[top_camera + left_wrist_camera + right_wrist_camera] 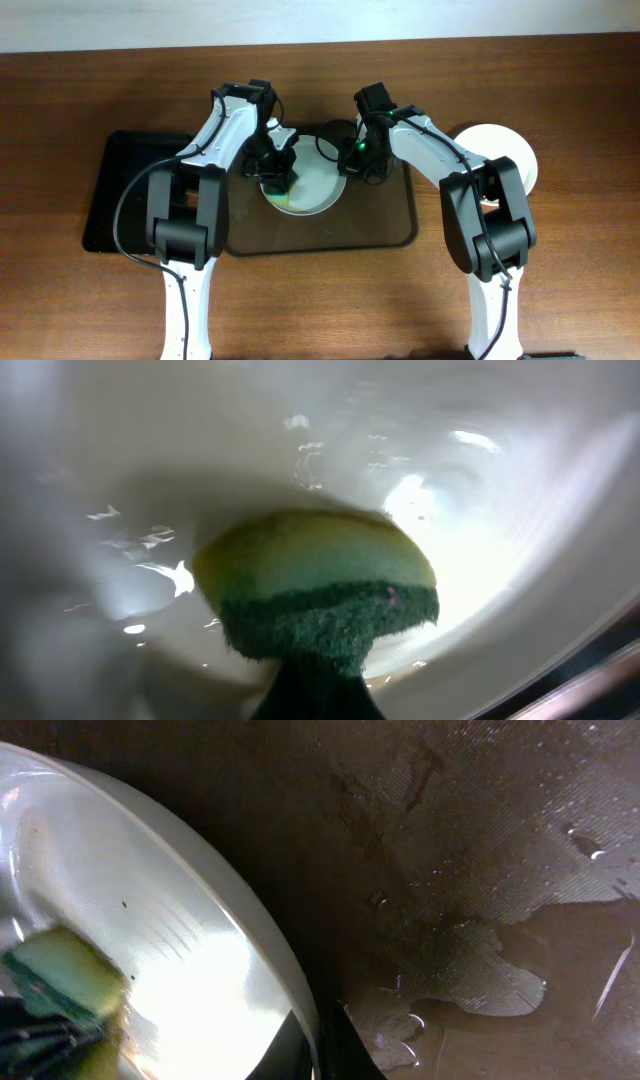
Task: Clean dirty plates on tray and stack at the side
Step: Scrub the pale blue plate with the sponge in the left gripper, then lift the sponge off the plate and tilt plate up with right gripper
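One white plate [318,188] lies on the dark brown tray [380,225], its right side tilted up. My left gripper [279,170] is shut on a yellow-and-green sponge [280,188] and presses it on the plate's inner face; the left wrist view shows the sponge [318,585] against the plate [490,530], with the gripper [315,695] dark at the bottom edge. My right gripper [354,160] is shut on the plate's right rim; in the right wrist view the rim [250,950] runs between the fingers [318,1050]. White plates [505,152] lie on the table to the right of the tray.
A smaller glossy black tray [125,190] lies left of the brown tray. The brown tray's surface is wet, with puddles [490,980]. The sponge [65,975] also shows in the right wrist view.
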Robot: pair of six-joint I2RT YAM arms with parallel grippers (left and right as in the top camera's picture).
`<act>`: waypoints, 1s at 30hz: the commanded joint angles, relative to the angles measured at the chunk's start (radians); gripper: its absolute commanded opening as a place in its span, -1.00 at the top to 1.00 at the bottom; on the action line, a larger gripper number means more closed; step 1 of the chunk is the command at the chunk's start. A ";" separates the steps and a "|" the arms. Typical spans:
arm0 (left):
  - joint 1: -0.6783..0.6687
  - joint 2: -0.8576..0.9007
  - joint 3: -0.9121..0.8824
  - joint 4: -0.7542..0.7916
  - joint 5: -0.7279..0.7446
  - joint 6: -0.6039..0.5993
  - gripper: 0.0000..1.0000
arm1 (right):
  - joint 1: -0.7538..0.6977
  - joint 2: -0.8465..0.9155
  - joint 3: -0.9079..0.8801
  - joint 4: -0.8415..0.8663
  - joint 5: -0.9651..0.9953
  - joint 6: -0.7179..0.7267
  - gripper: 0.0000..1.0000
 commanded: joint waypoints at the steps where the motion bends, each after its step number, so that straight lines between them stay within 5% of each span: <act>1: -0.003 0.050 -0.027 0.025 0.162 0.064 0.99 | -0.008 0.010 -0.013 0.002 0.036 0.022 0.92; 12: 0.188 0.050 0.426 -0.192 0.186 -0.016 0.99 | -0.019 -0.080 -0.010 -0.113 -0.002 -0.078 0.92; 21: 0.182 0.050 0.470 -0.171 0.095 -0.016 0.99 | 0.010 -0.503 -0.010 -0.335 0.586 -0.077 0.92; 30: 0.172 0.050 0.468 -0.155 0.095 -0.016 0.99 | 0.340 -0.519 -0.011 -0.474 1.318 0.024 0.92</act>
